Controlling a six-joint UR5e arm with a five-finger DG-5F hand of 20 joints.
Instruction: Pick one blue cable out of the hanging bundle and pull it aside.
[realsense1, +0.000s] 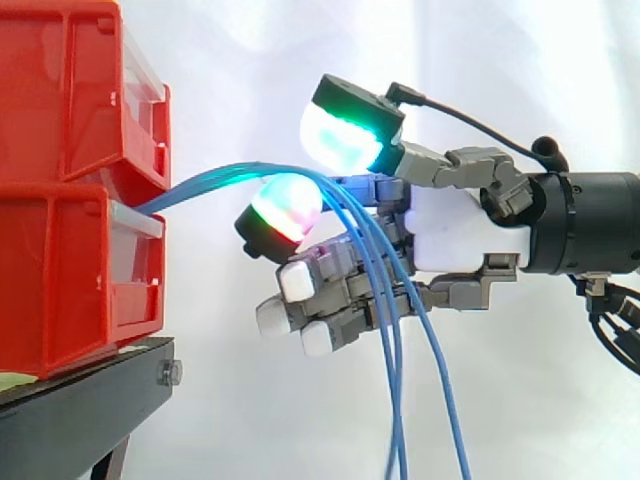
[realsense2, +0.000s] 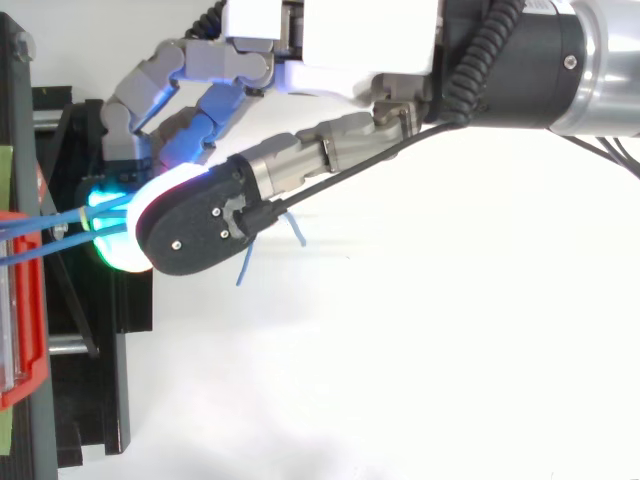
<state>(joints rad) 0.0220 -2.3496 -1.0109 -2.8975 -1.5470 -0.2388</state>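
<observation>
Several blue cables (realsense1: 385, 300) leave the gap between the two red bins (realsense1: 60, 280), arch to the right and hang down in front of my hand (realsense1: 455, 225). At the top of the arch the bundle runs between the green-glowing thumb pad (realsense1: 340, 135) above and a red-glowing fingertip (realsense1: 288, 208) below, which close on it. The other fingers curl beneath, behind the hanging strands. In the top view the hand (realsense2: 350, 40) reaches left and the cables (realsense2: 50, 222) enter between the two pads; how many strands are pinched I cannot tell.
The red bins (realsense1: 60, 100) are stacked on a black stand (realsense1: 80, 400) at the left. A white curtain lies behind. In the top view, loose blue cable ends (realsense2: 245, 265) show below the thumb, with the bin's red edge (realsense2: 25, 300) at far left.
</observation>
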